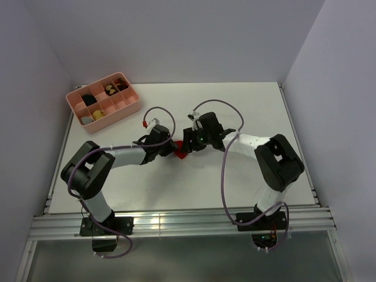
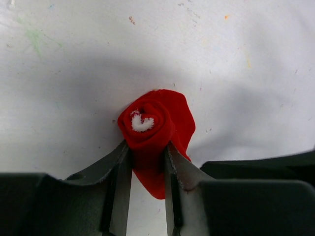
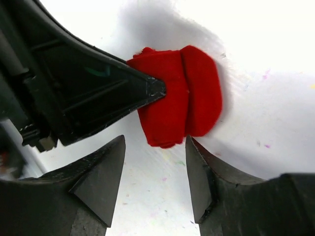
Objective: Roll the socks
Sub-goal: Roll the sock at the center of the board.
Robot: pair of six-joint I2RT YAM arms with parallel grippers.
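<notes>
Away from the tray (image 1: pixel 117 116) of bundles (image 1: pixel 97 111), left gripper (image 2: pixel 147 146) pinches the rolled socks (image 2: pixel 155 128), right gripper (image 3: pixel 155 142) gaping empty just beside them.

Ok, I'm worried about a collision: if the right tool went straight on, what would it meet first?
Most likely the socks, just ahead of the open right tool; the left tool, shut on them, sits close alongside.

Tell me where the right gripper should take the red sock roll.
Grip the free rounded lobe of the socks, across its width, from the right arm's side; the left gripper pinches the other part, leaving that lobe bare before the open right gripper.
</notes>
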